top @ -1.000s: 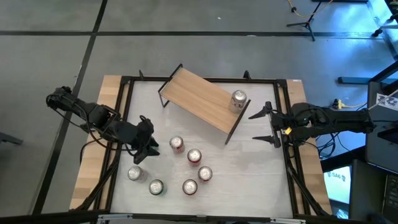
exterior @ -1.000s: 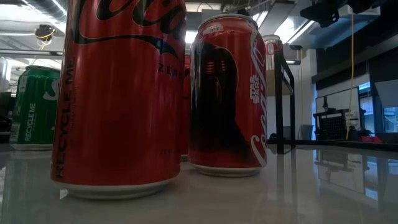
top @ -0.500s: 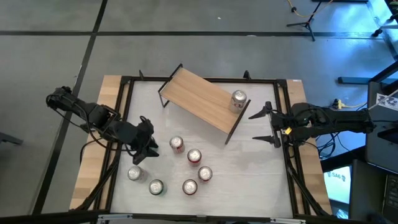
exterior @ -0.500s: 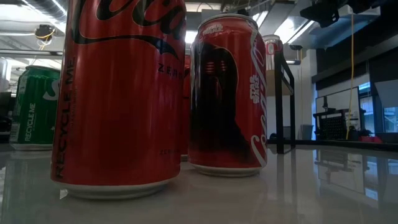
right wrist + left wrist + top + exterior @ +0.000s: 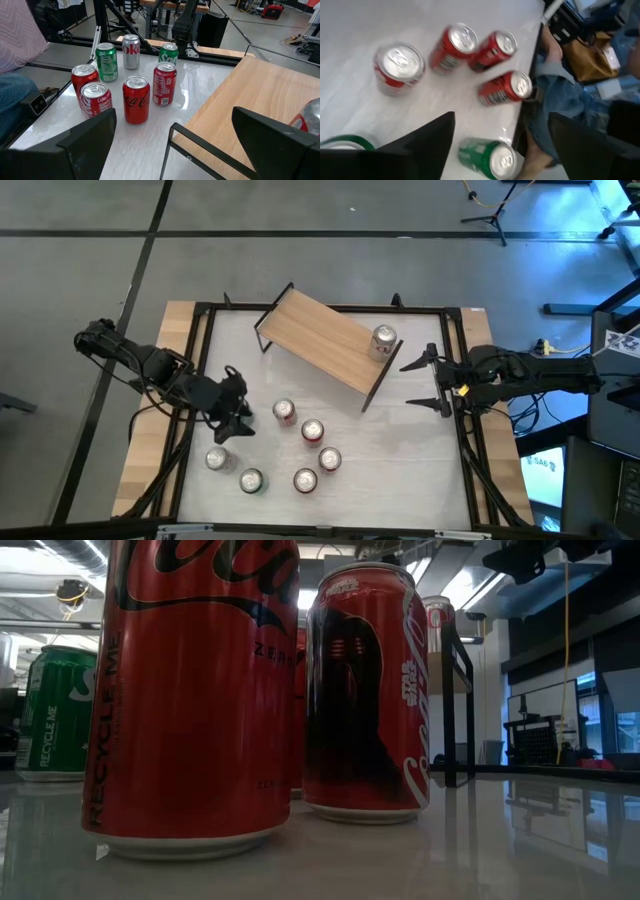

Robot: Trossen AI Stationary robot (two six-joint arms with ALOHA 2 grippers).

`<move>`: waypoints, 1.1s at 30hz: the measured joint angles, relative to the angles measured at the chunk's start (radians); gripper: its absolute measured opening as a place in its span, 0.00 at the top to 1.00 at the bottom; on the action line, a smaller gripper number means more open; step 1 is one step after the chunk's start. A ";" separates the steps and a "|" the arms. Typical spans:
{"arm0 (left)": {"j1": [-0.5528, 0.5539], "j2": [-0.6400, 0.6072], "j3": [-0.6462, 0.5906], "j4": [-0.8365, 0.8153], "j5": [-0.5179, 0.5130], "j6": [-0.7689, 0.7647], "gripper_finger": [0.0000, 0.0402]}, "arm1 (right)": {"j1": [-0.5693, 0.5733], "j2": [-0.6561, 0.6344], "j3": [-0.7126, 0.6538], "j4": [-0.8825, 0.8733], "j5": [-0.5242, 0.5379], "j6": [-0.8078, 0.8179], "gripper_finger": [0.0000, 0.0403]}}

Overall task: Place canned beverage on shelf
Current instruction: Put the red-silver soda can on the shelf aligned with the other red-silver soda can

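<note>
The shelf [image 5: 322, 340], a light-wood board on thin black legs, stands slantwise at the table's far middle; it also shows in the right wrist view [image 5: 252, 100]. One can [image 5: 384, 340] stands upright on its right end. Several cans [image 5: 313, 430] stand upright on the white table near the front, red and green ones in the left wrist view [image 5: 400, 67] and the right wrist view [image 5: 136, 99]. My left gripper [image 5: 237, 415] is open and empty, just left of the cans. My right gripper [image 5: 425, 385] is open and empty, right of the shelf.
The table has a black frame rail [image 5: 330, 308] around it and wooden side strips [image 5: 150, 440]. A person's leg in jeans [image 5: 555, 100] shows beyond the table's front edge. In the low view two red cans [image 5: 190, 690] stand close to the camera.
</note>
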 joint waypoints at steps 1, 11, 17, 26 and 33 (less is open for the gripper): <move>-0.002 0.000 0.000 0.001 0.015 -0.001 0.19 | 0.000 0.000 0.000 0.000 0.000 0.000 0.03; -0.050 0.006 -0.001 0.009 0.076 -0.204 0.16 | 0.000 0.000 0.000 0.000 0.000 0.000 0.03; -0.105 0.006 -0.001 -0.052 0.088 -0.315 0.17 | 0.000 0.000 0.000 0.000 0.000 0.000 0.03; -0.218 0.035 -0.001 -0.185 0.118 -0.591 0.17 | 0.000 0.000 0.000 -0.001 0.000 0.000 0.03; -0.281 0.130 -0.001 -0.290 0.228 -0.679 0.17 | 0.000 0.000 0.000 -0.001 0.000 0.000 0.03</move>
